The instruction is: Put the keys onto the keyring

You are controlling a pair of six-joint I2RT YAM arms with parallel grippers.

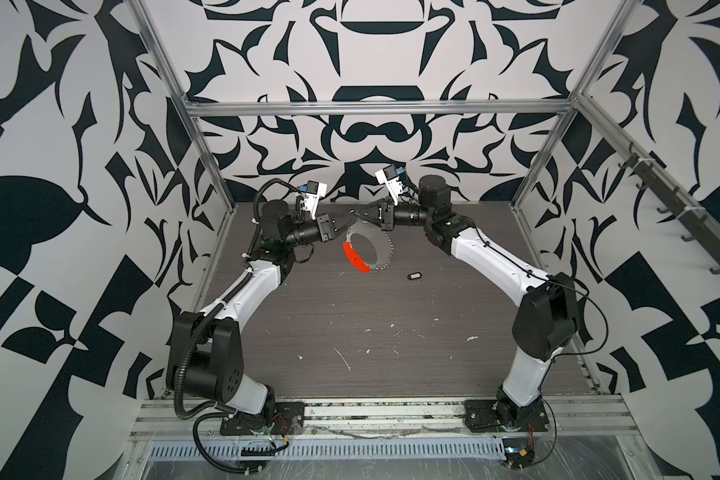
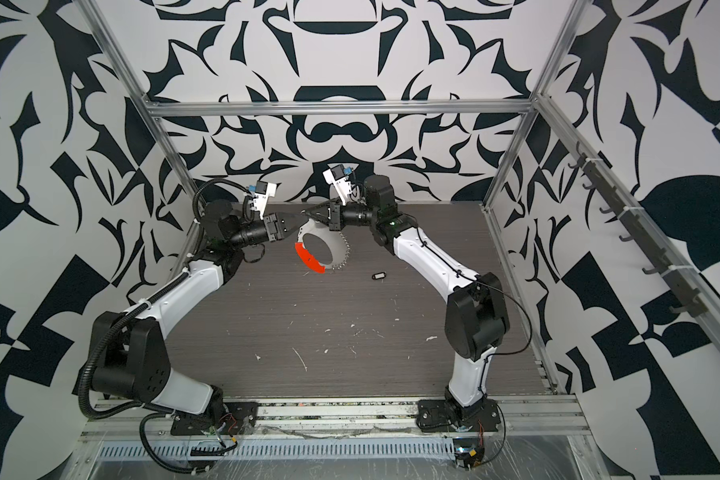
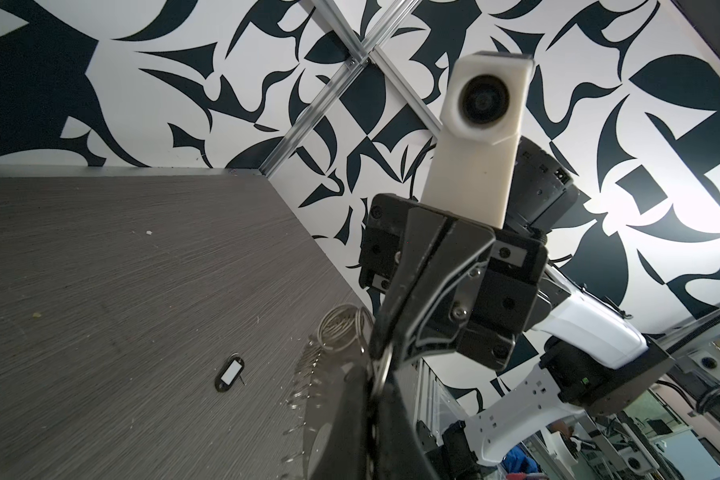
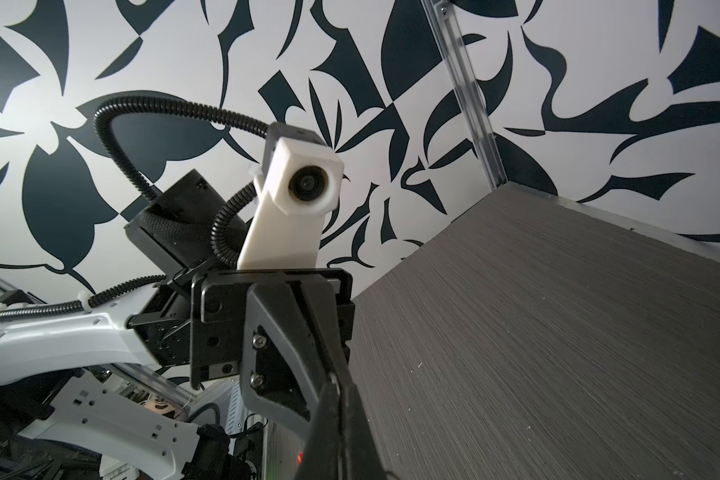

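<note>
Left claw (image 1: 345,226) first: its black, wedge-shaped fingers are pressed together, pinching the upper left rim of the keyring (image 1: 362,228). The same grip shows in both top views. The keyring is a broad oval band, smooth and silver-grey. It hangs tilted below the claw at the back middle of the worktop (image 1: 350,332). Whether its lowest edge touches the surface, I cannot tell. Down the loop's lower left side runs the curved orange-red segment (image 1: 353,258), matte and bright against the metal. Along the right side bristle the split rings (image 1: 387,254), thin wire coils packed like teeth; the left wrist view catches a loose bunch of them (image 3: 341,328).

Across now to the right claw (image 1: 355,212): it reaches in level from the right, jaws drawn together, tips at the top of the loop just beside the left claw. Whether a small ring sits between them is too fine to make out.

Further right lies the key tag (image 1: 413,275), a small black oblong with a white label window (image 3: 230,371). It lies flat on the dark, wood-grained, paint-flecked worktop, near the keyring but apart from it, with neither claw touching it.
</note>
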